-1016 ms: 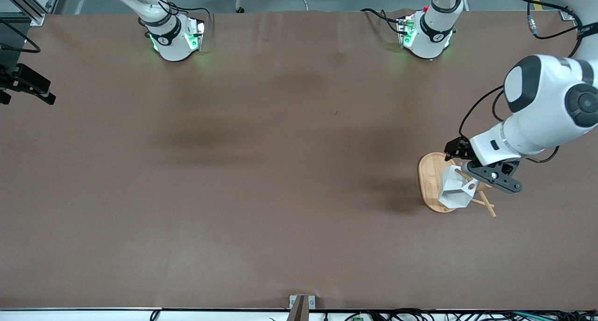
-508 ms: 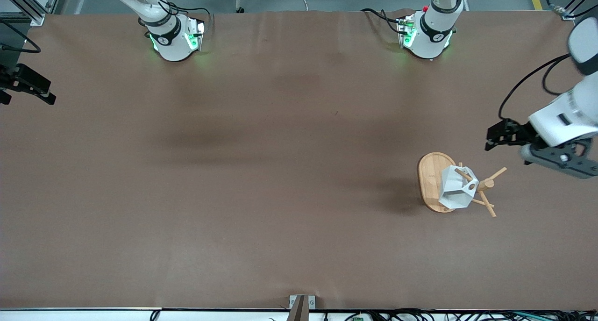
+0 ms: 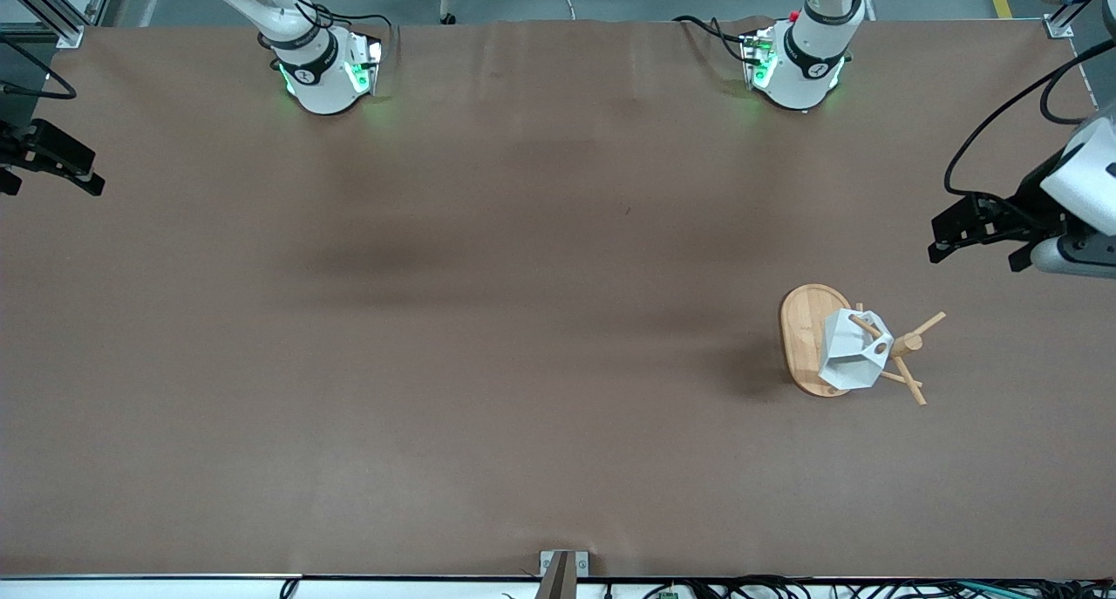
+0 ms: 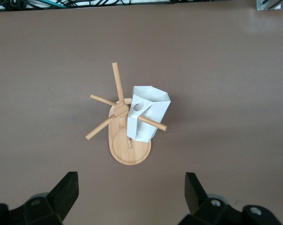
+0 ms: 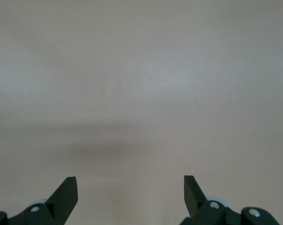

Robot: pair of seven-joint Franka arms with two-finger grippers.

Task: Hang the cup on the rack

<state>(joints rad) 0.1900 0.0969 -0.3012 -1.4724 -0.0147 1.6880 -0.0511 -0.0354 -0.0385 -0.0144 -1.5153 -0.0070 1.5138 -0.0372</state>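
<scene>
The small white faceted cup [image 4: 146, 114] hung on a peg of the light bamboo rack [image 4: 127, 149], below our empty, wide-open left gripper [image 4: 131, 197]. We judged that gripper should lift straight away, clear of the pegs. Our right gripper [image 5: 130, 199] waited, spread open over bare table.

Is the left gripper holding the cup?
No: the cup hangs on a rack peg, while the left gripper is empty, jaws spread wide.

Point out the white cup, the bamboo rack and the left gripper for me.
cup [image 3: 844, 361], front view, on its white faceted side wall.
rack [image 3: 800, 329], front view, on the bare part of its oval base.
left gripper [image 4: 132, 197], left wrist view, midway between its open fingertips.
</scene>
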